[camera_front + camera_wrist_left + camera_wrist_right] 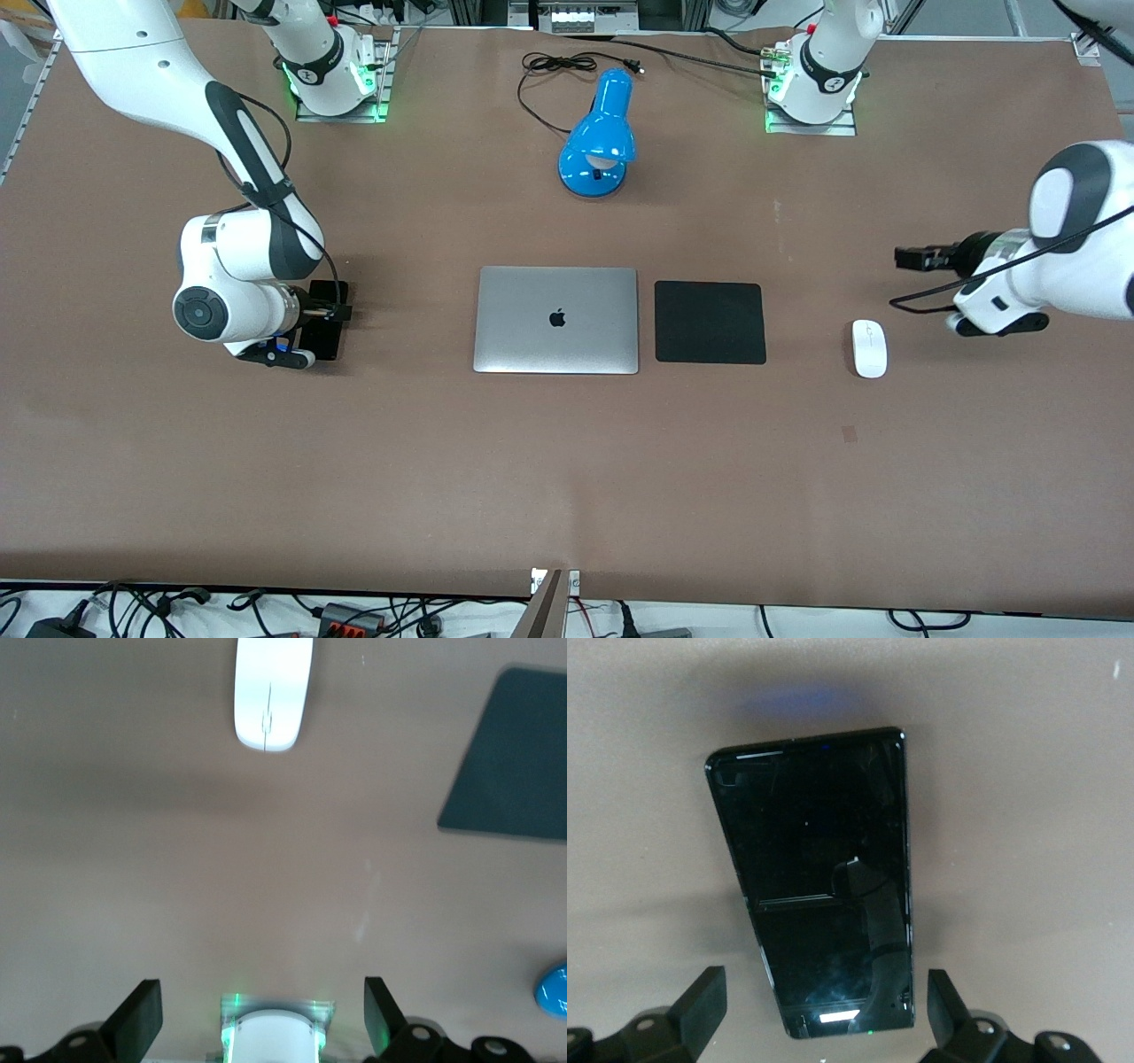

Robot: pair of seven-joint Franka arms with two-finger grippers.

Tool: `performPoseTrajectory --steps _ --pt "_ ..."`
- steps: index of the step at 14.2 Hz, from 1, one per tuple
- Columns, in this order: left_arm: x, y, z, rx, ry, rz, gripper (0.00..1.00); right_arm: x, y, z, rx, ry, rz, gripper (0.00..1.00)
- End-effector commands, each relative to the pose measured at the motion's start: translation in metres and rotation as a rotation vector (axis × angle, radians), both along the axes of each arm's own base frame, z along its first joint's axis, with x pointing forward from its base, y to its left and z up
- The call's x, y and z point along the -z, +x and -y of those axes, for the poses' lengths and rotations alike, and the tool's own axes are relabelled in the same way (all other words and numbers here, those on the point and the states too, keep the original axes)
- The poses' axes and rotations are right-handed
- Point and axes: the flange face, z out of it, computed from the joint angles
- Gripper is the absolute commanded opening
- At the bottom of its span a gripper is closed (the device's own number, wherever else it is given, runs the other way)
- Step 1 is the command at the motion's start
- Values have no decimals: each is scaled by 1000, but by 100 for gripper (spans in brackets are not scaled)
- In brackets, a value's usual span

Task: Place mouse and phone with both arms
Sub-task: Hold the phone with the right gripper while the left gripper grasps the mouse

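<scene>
Currently, front: right pincer (330, 312) low over phone (326, 341); left pincer (912, 259) above surface (567, 461) near mouse (869, 348). Left wrist: fingers (140, 1019) spread wide, empty, mouse (272, 693) apart. Right wrist: fingers (702, 999) open, straddling phone (819, 881), no contact.

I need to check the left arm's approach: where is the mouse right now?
The mouse lies flat on the table toward the left arm's end, beside the mouse pad, apart from it. The open left gripper hovers short of it.
</scene>
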Motion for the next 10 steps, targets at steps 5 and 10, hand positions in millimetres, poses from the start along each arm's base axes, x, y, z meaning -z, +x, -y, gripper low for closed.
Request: performPoseTrajectory --steps 5,10 --pt "109 -19 -8 75 -4 345 100 11 -4 4 -58 -1 8 100" --pt "164 -11 -9 122 -3 450 100 19 -11 4 -59 2 28 100"
